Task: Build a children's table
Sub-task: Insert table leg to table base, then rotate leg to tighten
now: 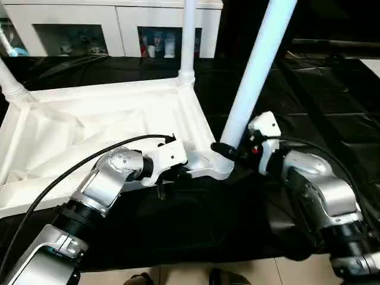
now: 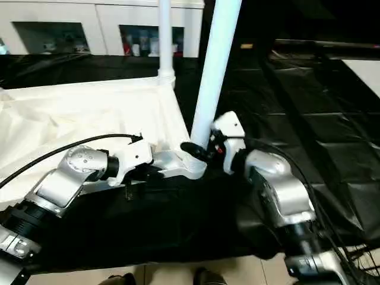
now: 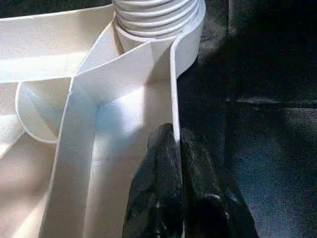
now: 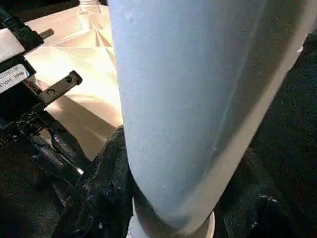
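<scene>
The white table top (image 1: 89,136) lies upside down on the black cloth, ribbed underside up. My left gripper (image 3: 177,144) is shut on its thin front rim wall, close to the near right corner socket (image 1: 218,163). A long white leg (image 1: 255,71) stands tilted in that socket, leaning to the right. My right gripper (image 1: 228,149) is shut on this leg just above its ribbed base, and the leg (image 4: 198,99) looms between those fingers in the right wrist view. Another leg (image 1: 188,41) stands upright in the far right corner, and a third leg (image 1: 9,80) rises at the far left.
Black cloth (image 1: 309,107) covers the work surface to the right and in front. White cabinets (image 1: 113,27) with open shelves stand at the back. Shoe tips (image 1: 222,277) of a person show at the floor by the near edge.
</scene>
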Controlling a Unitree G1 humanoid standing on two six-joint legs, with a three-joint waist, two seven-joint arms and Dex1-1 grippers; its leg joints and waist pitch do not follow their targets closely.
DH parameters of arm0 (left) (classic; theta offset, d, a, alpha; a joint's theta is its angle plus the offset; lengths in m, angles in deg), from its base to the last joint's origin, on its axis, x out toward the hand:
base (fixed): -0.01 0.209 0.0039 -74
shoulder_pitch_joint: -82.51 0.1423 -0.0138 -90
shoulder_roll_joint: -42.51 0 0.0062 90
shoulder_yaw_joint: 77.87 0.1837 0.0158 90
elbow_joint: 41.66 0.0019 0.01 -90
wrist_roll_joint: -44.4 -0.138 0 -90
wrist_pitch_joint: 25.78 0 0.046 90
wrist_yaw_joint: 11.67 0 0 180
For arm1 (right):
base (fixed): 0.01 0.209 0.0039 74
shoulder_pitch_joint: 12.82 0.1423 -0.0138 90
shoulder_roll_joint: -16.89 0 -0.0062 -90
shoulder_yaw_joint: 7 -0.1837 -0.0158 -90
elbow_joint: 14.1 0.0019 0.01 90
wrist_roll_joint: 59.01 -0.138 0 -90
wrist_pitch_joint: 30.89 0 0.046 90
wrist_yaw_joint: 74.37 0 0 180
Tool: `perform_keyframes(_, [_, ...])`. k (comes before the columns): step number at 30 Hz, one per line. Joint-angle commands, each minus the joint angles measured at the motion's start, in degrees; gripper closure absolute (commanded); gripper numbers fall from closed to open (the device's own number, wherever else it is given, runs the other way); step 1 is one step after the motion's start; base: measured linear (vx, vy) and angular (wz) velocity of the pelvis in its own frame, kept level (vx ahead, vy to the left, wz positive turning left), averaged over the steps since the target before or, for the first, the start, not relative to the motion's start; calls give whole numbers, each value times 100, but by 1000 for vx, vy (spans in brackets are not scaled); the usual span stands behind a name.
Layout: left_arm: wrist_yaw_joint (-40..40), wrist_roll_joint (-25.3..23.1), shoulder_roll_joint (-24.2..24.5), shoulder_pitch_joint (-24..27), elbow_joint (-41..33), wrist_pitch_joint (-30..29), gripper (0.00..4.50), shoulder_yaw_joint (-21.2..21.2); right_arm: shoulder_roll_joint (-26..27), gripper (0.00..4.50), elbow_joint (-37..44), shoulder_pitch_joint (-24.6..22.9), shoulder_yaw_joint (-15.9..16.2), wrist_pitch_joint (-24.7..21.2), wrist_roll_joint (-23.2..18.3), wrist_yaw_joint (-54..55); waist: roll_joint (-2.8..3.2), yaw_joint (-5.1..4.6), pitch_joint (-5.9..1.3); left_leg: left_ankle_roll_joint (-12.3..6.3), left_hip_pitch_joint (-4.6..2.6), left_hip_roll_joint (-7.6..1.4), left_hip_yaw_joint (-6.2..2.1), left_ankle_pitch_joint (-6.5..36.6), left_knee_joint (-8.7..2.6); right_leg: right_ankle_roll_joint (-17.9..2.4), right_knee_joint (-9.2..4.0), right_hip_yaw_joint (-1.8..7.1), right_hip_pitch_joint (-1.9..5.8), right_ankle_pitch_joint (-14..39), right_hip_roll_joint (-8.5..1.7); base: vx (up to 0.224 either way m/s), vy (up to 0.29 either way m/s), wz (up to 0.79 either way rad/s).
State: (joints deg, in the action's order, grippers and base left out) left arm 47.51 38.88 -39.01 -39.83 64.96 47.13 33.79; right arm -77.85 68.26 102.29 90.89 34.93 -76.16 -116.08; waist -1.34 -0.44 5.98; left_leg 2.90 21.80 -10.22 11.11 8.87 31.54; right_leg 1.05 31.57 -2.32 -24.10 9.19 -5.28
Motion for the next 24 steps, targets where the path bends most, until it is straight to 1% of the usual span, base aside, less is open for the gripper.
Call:
perform_keyframes(1, [66, -150, 118, 144, -31, -74, 450, 154, -118, 266, -738, -416, 269, -503, 346, 65, 30, 20, -195, 168, -146, -257, -237, 3240, -479, -496, -538, 157, 34, 3770, -284, 0, 0, 0])
perform_keyframes(2, [68, -144, 133, 153, -44, -82, 450, 162, -129, 266, -751, -440, 294, -488, 361, 49, 44, 24, -200, 172, -137, -264, -239, 3215, -489, -529, -529, 158, 47, 3637, -283, 0, 0, 0])
perform_keyframes(3, [67, -144, 134, 154, -45, -82, 450, 163, -130, 266, -753, -442, 296, -486, 362, 49, 44, 23, -205, 176, -133, -268, -241, 3194, -494, -557, -517, 158, 54, 3538, -279, 0, 0, 0])
perform_keyframes(5, [85, -145, 175, 179, -56, -87, 450, 190, -131, 266, -824, -496, 343, -435, 429, 102, 63, 28, -215, 205, -126, -279, -227, 3165, -510, -686, -481, 171, 62, 3108, -257, 0, 0, 0])
perform_keyframes(6, [95, -148, 186, 183, -59, -95, 450, 197, -124, 266, -843, -501, 351, -422, 450, 107, 61, 25, -214, 211, -123, -277, -224, 3176, -511, -710, -474, 173, 62, 3035, -252, 0, 0, 0])
perform_keyframes(7, [111, -158, 205, 186, -62, -100, 450, 207, -108, 266, -864, -503, 354, -412, 467, 108, 78, 27, -209, 235, -137, -274, -222, 3253, -515, -737, -471, 174, 55, 2970, -241, 0, 0, 0])
perform_keyframes(8, [124, -166, 214, 185, -58, -101, 450, 212, -96, 266, -877, -496, 351, -410, 469, 108, 63, 23, -215, 237, -138, -270, -220, 3278, -512, -754, -465, 175, 62, 2931, -243, 0, 0, 0])
perform_keyframes(9, [143, -179, 229, 182, -52, -104, 450, 223, -87, 266, -886, -490, 347, -412, 469, 111, 81, 28, -206, 243, -138, -270, -225, 3296, -517, -761, -462, 177, 62, 2925, -245, 0, 0, 0])
perform_keyframes(11, [201, -200, 260, 169, -32, -105, 450, 258, -83, 266, -898, -486, 348, -406, 470, 115, 59, 25, -206, 237, -152, -262, -221, 3356, -508, -729, -484, 174, 56, 3052, -250, 0, 0, 0])
perform_keyframes(12, [288, -213, 312, 164, -16, -134, 450, 307, -75, 266, -920, -481, 348, -393, 469, 131, 66, 26, -203, 234, -152, -260, -224, 3353, -508, -720, -486, 175, 58, 3087, -257, 0, 0, 0])
perform_keyframes(14, [365, -275, 392, 157, 30, -132, 450, 374, -64, 266, -929, -486, 338, -386, 472, 160, 55, 20, -197, 222, -138, -255, -241, 3341, -517, -653, -497, 168, 77, 3270, -268, 0, 0, 0])
perform_keyframes(15, [371, -299, 417, 155, 50, -133, 450, 390, -57, 266, -924, -495, 331, -383, 477, 179, 63, 24, -195, 223, -147, -255, -243, 3332, -517, -635, -504, 170, 69, 3305, -267, 0, 0, 0])
perform_keyframes(16, [362, -320, 431, 148, 80, -130, 450, 397, -46, 266, -919, -505, 315, -379, 483, 214, 57, 21, -200, 217, -148, -253, -239, 3308, -513, -636, -506, 173, 71, 3290, -266, 0, 0, 0])
perform_keyframes(19, [235, -298, 377, 108, 192, -214, 450, 331, 33, 266, -910, -544, 224, -387, 482, 412, 56, 27, -191, 202, -172, -248, -225, 3293, -510, -641, -525, 178, 54, 3347, -258, 0, 0, 0])
perform_keyframes(20, [-69, -284, 198, 25, 318, -443, 450, 213, 197, 266, -945, -537, 88, -409, 516, 804, 66, 30, -182, 213, -182, -251, -229, 3320, -515, -630, -531, 177, 44, 3416, -257, 0, 0, 0])
perform_keyframes(21, [-109, -282, 174, 13, 333, -476, 450, 198, 219, 266, -949, -536, 70, -413, 521, 857, 66, 30, -182, 213, -182, -251, -229, 3320, -515, -630, -531, 177, 44, 3416, -257, 0, 0, 0])
perform_keyframes(22, [-295, -280, 51, -47, 416, -618, 450, 146, 338, 266, -970, -520, -8, -440, 536, 1108, 71, 19, -161, 253, -231, -229, -234, 3497, -504, -541, -586, 143, -5, 3734, -235, 0, 0, 0])
perform_keyframes(23, [-408, -279, -25, -84, 465, -704, 450, 119, 413, 266, -983, -509, -55, -459, 544, 1261, 63, -3, -135, 261, -263, -211, -259, 3674, -497, -412, -641, 95, -27, 4057, -227, 0, 0, 0])
perform_keyframes(24, [-584, -297, -172, -160, 559, -865, 450, 105, 558, 266, -1031, -473, -117, -439, 574, 1528, 70, -16, -126, 269, -276, -205, -276, 3752, -495, -350, -661, 69, -30, 4194, -226, -57, 9, -3])
